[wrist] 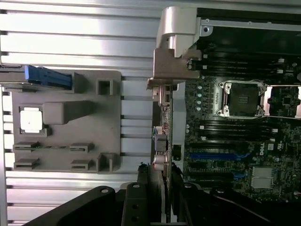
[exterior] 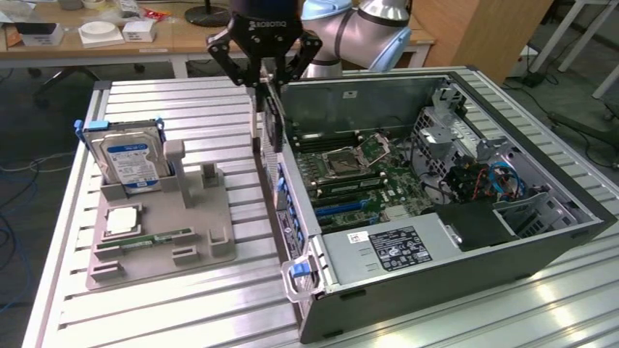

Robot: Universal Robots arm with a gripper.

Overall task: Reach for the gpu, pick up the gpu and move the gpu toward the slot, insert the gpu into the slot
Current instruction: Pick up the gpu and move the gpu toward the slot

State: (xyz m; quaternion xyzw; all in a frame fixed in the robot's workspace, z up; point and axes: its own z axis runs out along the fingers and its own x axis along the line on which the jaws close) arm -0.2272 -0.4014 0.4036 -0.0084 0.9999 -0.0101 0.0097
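the hand (wrist: 160, 190) pinches the gpu (wrist: 164, 127) between its dark fingers (wrist: 135, 202). the card is seen edge-on, hanging where the slatted bench (wrist: 70, 37) meets the open computer case. on the case side lies the green motherboard (wrist: 207, 113), with the blue slot (wrist: 214, 155) near the card and the square processor socket (wrist: 242, 98) further along. on the bench side sits a grey holder (wrist: 66, 127) carrying a silver chip (wrist: 30, 118) and a blue-tabbed drive (wrist: 47, 76).
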